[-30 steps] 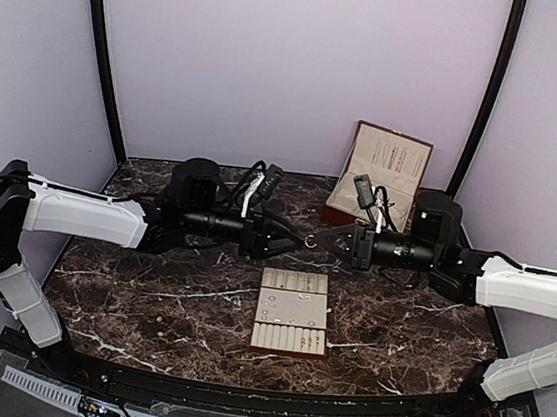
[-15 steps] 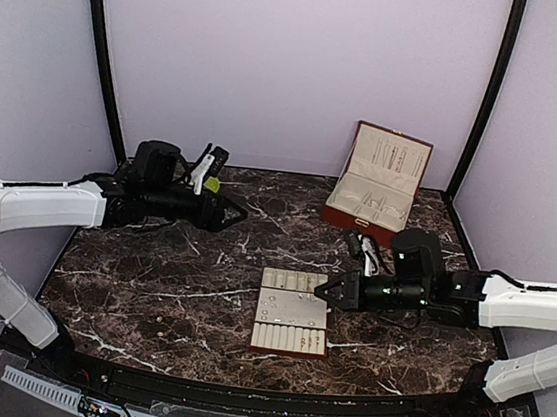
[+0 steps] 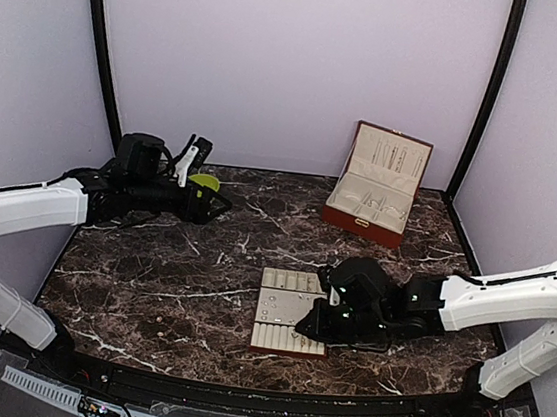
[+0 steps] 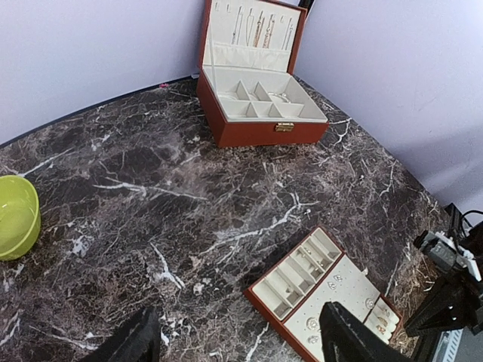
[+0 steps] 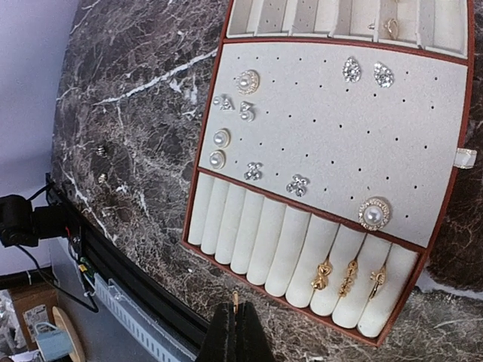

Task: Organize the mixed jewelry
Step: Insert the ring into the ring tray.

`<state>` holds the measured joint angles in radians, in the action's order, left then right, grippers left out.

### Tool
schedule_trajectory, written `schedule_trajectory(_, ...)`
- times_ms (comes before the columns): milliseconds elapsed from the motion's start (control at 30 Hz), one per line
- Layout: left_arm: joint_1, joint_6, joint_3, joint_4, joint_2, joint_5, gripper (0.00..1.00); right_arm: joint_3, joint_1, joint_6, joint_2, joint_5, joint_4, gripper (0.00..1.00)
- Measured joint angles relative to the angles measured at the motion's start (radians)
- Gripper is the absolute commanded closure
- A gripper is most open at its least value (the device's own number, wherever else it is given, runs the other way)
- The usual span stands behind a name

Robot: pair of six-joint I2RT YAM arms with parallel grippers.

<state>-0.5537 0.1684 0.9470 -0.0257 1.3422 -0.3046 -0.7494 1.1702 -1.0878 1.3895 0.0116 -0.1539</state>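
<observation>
Tray (image 5: pixel 377 151) holding studs (image 5: pixel 245 81) sits beside closed right gripper (image 5: pixel 236 317); left gripper (image 4: pixel 240 309) gapes wide near bowl (image 4: pixel 15 215).

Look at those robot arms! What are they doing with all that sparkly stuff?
They are sorting jewelry. The right hand, pinched shut, is down at the near edge of the tray, with a tiny gold bit at its tips, maybe a piece it holds. The tray has earrings pinned on it and gold rings in its slots. The left hand is open and empty, over by the green bowl. An open jewelry box sits at the back.
</observation>
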Motion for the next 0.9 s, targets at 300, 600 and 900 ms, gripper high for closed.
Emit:
schedule_trajectory(300,0.000,0.000,-0.007,0.002,-0.034,-0.001,0.25,-0.147,0.016,-0.076,0.135,-0.091,-0.171,1.00)
schedule_trajectory(600,0.000,0.000,-0.010,0.010,-0.056,0.000,0.25,-0.207,0.017,-0.103,0.195,-0.122,-0.277,1.00)
schedule_trajectory(900,0.000,0.000,-0.010,0.017,-0.057,-0.002,0.25,-0.232,0.023,-0.100,0.235,-0.119,-0.309,1.00)
